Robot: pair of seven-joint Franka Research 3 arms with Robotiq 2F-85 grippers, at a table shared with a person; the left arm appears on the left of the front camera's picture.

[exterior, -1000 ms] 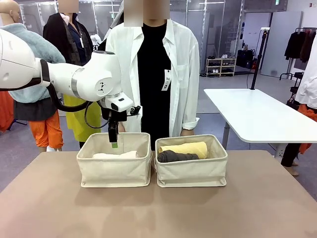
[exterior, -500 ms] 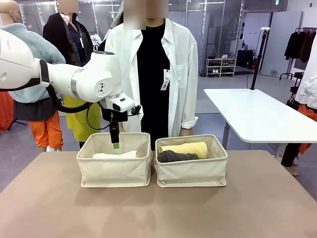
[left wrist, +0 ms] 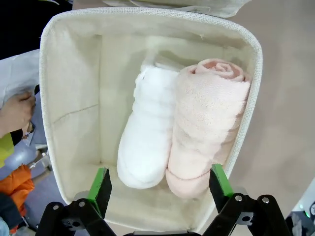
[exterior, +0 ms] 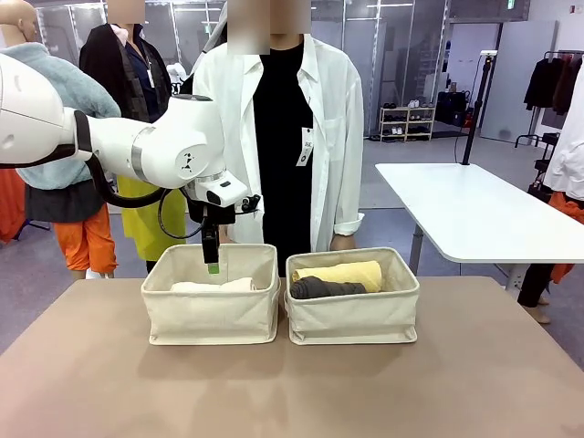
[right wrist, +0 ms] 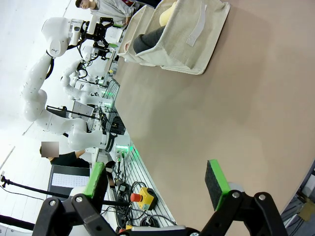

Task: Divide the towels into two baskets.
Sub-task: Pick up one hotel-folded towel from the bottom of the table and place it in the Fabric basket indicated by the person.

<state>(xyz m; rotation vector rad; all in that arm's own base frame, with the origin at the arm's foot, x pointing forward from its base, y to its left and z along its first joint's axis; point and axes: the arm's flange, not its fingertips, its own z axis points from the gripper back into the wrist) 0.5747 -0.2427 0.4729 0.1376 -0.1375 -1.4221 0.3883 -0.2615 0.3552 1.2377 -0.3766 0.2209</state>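
Observation:
Two beige canvas baskets stand side by side at the table's far middle. The left basket point(exterior: 211, 315) point(left wrist: 59, 88) holds a white towel point(left wrist: 147, 132) and a cream, pinkish towel point(left wrist: 204, 128) lying side by side. The right basket point(exterior: 354, 317) point(right wrist: 192, 44) holds a pale yellow towel point(exterior: 342, 273) and a dark grey towel point(exterior: 324, 289). My left gripper point(exterior: 212, 265) point(left wrist: 160, 184) hangs open and empty just above the left basket. My right gripper point(right wrist: 157, 184) is open and empty over bare tabletop, well away from the baskets.
A person in a white shirt stands right behind the baskets, one hand point(left wrist: 15, 113) close to the left basket's far wall. The brown tabletop point(exterior: 292, 392) in front of the baskets is free. A white table point(exterior: 474, 214) stands off to the right.
My left gripper has stayed still above the left basket. Towels and baskets have not moved.

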